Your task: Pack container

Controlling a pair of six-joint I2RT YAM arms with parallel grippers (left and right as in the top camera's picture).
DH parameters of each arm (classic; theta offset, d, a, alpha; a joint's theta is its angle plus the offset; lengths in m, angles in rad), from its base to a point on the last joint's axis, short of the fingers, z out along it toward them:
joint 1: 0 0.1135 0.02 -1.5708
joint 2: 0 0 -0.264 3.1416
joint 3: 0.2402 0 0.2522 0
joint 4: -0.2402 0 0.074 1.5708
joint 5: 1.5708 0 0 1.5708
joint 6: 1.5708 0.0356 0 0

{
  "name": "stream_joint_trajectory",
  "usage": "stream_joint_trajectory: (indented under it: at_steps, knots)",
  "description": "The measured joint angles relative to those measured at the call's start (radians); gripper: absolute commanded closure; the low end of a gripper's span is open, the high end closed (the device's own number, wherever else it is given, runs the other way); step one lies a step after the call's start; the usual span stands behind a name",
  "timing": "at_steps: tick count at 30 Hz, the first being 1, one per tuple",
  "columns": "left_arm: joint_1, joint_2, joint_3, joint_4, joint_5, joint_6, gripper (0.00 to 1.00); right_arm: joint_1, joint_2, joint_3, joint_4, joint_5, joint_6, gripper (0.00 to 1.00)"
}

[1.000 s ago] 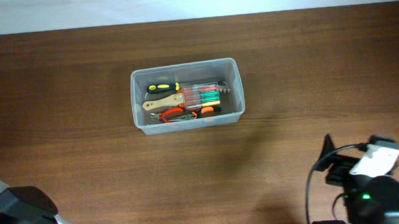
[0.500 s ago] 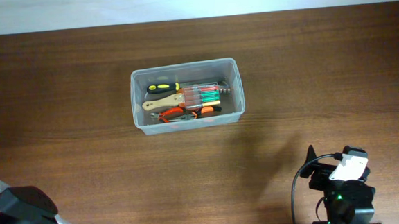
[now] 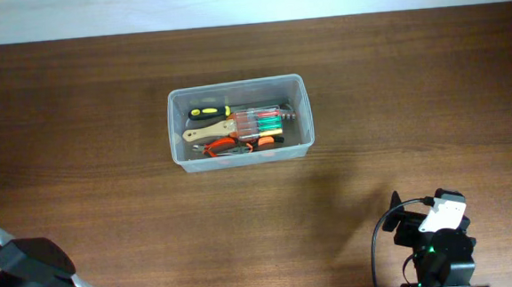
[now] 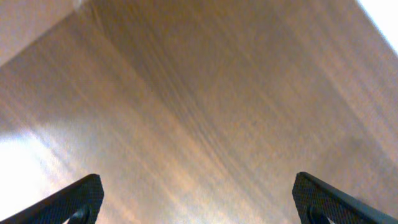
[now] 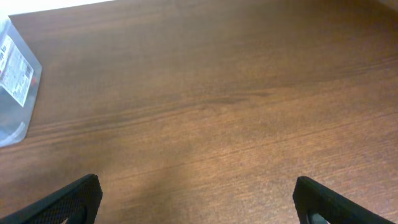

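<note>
the packing looks nearly done to me. the dark brown wood-grain table (image 3: 80, 172) shows no loose tool anywhere, and the clear, round-cornered rectangular plastic tub (image 3: 174, 131) sits filled, just left of centre in the upper half of the overhead frame. no lid is in view, so i cannot say whether closing it is left. the left gripper (image 4: 196, 199), mostly out of view at the left edge, and the right gripper (image 5: 196, 199), near the bottom right corner, hang over bare wood, well apart from the tub, fingers spread wide and holding nothing. the tub wall is thin and see-through, with a rim. inside lie a clear pack of red- and green-handled screwdrivers (image 3: 259, 119), a pale wooden handle (image 3: 209, 131), a yellow-and-black handle (image 3: 206, 111) and orange-handled pliers (image 3: 225, 146).
</note>
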Motion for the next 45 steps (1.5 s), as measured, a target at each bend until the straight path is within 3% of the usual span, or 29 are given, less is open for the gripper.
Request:
stream_joint_trajectory:
  at_steps: [23,29,37,41,45]
  knots:
    - [-0.039,0.000,0.000,-0.021,-0.002,0.000,0.01,0.000,0.000,0.000,-0.002,0.000,0.000,0.02]
    - [-0.267,-0.031,-0.002,-0.020,-0.003,0.000,0.01,0.000,0.000,0.000,-0.003,0.000,0.000,0.02]
    - [-0.773,-0.259,-0.006,0.001,-0.021,0.000,0.01,0.000,0.000,0.000,-0.005,-0.001,0.000,0.02]
    - [-0.938,-0.441,-0.054,0.175,-0.118,0.000,0.01,0.000,0.000,0.000,-0.005,-0.001,0.000,0.02]
    - [-0.935,-0.673,-0.245,0.453,-0.186,0.000,0.01,0.000,0.000,0.000,-0.005,-0.004,0.000,0.02]
